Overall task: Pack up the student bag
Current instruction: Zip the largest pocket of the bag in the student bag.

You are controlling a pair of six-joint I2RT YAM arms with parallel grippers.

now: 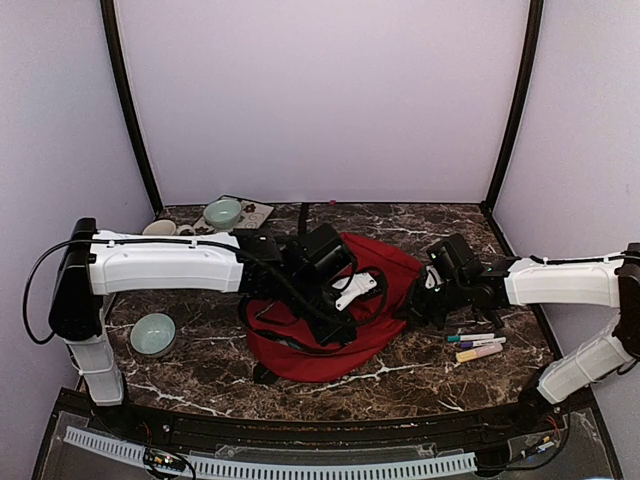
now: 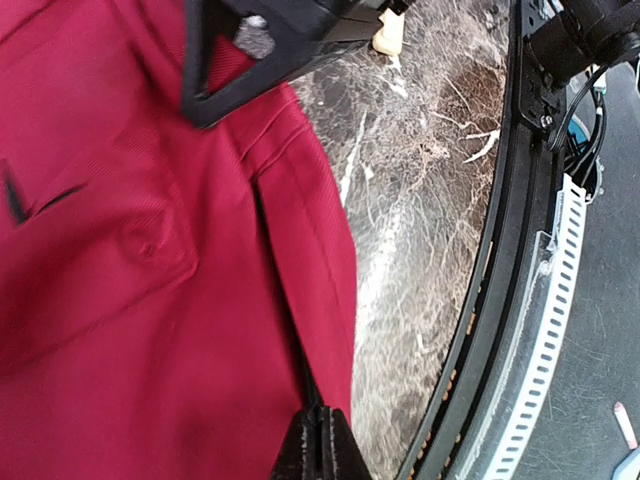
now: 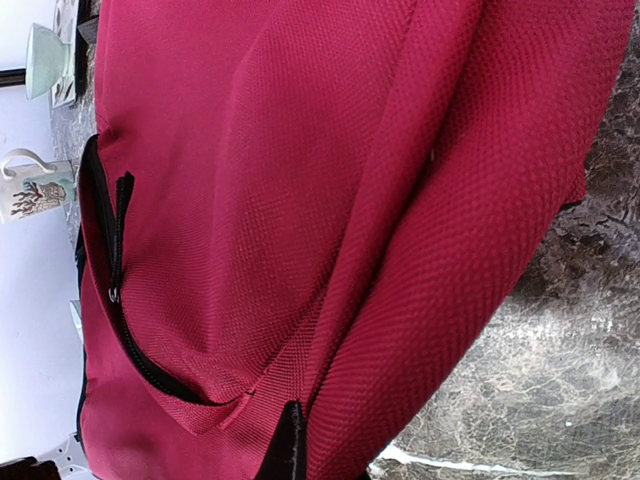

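The student bag (image 1: 330, 350) is a red fabric backpack lying flat in the middle of the marble table, with black straps at its left side. My left gripper (image 1: 338, 326) reaches over the bag from the left. In the left wrist view the gripper (image 2: 322, 442) is shut on a dark seam of the bag (image 2: 150, 300) near its front edge. My right gripper (image 1: 416, 300) is at the bag's right edge. In the right wrist view the gripper (image 3: 300, 450) pinches a thick fold of the bag (image 3: 330, 180); one finger is hidden under the cloth. A black zipper pocket (image 3: 112, 290) gapes open.
Several markers (image 1: 478, 345) lie right of the bag. A teal bowl (image 1: 153, 333) sits at the front left. A mug (image 1: 160, 229) and a second bowl (image 1: 223, 212) on a small tray stand at the back left. The table's black front rail (image 2: 520, 250) is close to the left gripper.
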